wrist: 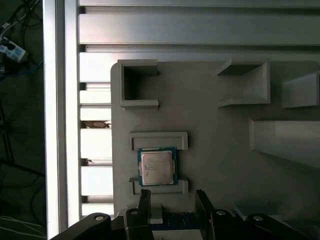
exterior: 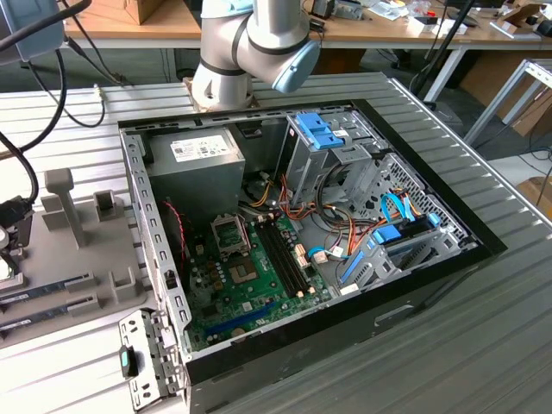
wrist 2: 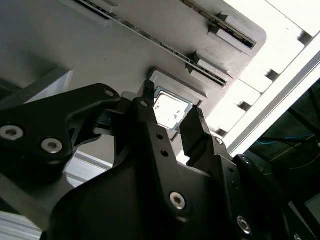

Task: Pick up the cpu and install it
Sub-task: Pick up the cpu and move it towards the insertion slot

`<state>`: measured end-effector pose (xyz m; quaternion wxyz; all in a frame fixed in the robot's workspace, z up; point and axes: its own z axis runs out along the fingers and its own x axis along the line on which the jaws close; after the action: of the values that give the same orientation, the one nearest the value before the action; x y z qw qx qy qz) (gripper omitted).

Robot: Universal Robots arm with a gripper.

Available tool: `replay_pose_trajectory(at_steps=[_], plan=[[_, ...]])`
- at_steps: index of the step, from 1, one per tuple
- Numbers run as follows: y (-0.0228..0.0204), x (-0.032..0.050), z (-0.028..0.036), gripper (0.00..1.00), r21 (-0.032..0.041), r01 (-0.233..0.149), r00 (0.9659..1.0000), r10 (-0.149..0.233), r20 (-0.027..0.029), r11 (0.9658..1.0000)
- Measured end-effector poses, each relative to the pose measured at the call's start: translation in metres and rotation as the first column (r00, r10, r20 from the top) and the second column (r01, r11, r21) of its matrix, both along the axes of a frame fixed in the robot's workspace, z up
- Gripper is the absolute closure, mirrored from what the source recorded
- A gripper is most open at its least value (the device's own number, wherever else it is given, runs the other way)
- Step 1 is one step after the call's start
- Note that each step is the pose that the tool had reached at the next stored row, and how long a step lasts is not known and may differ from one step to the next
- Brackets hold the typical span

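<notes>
Claw (wrist: 172,194) open, empty, near cpu (wrist: 157,166)

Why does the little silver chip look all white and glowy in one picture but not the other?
In the second wrist view the cpu glares almost white, and the table slats past the grey holder are washed out. In the first wrist view the same chip looks evenly lit, silvery with a green rim. In the exterior view the light is soft, but darker inside the computer case.

The cpu (wrist: 157,167) (silvery lid, green rim) lies flat, recessed in the grey fixture (wrist: 215,150).
</notes>
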<state>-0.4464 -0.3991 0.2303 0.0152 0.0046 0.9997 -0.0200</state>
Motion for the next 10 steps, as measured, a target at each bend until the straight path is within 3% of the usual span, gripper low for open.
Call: replay_pose_trajectory(at_steps=[10], plan=[[0.0,0.0001,-0.0032,0.52,0.0,0.0,1.0,0.0,0.0001,1.0]])
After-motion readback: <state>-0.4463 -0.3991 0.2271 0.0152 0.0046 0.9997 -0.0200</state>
